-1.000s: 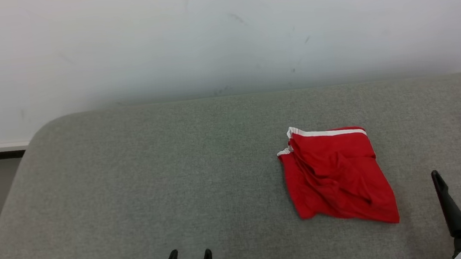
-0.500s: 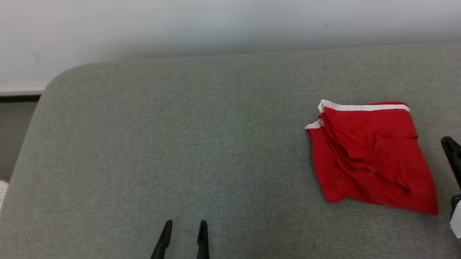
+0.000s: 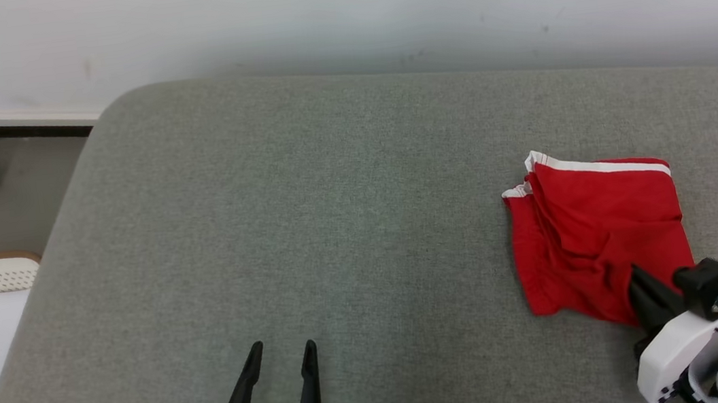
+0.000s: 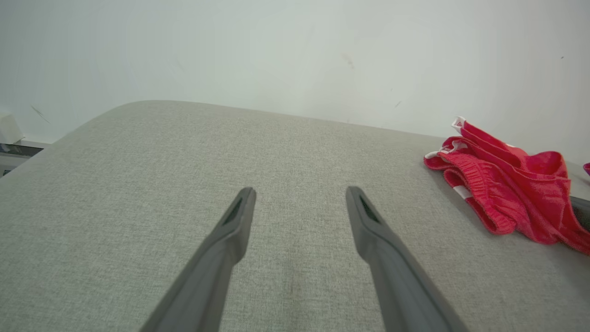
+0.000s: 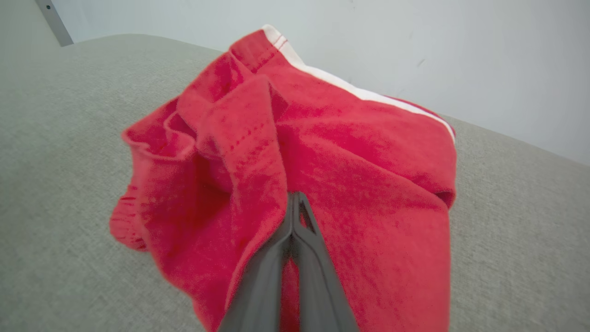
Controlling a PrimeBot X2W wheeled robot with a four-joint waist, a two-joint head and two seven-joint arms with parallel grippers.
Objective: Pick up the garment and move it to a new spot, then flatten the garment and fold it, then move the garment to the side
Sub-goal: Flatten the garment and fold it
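Two pincers show in the head view. The left pincer (image 3: 283,345) rises from the bottom edge with its fingers spread wide and nothing between them, bare grey cushion (image 3: 335,232) ahead of its tips. Well off to its right lies the garment (image 3: 598,227), red with a white stripe (image 3: 601,166) along its far edge, crumpled into a rough square on the cushion. The right pincer (image 3: 639,280) comes in from the lower right corner, its dark fingers lying over the garment's near right corner; from here they read as a single dark wedge, pressed together. Beyond both pincers a pale wall (image 3: 335,6) runs behind the cushion.

From the left wrist view, the left pincer (image 4: 300,191) stands wide open and empty over the cushion (image 4: 184,161). The garment (image 4: 507,184) sits ahead and far to the right of its fingers, well apart from them, with its waistband (image 4: 479,191) rolled toward the camera.

From the right wrist view, the right pincer (image 5: 295,198) is closed tight, finger against finger, with its tips sunk into the garment (image 5: 359,157). A raised fold of red cloth climbs away from the tips and drapes over the left finger, so the grip is on that fold. The rest of the cloth spreads to both sides of the fingers, the white stripe (image 5: 350,90) lies along the far edge beyond the tips, and grey cushion (image 5: 60,115) shows on either side
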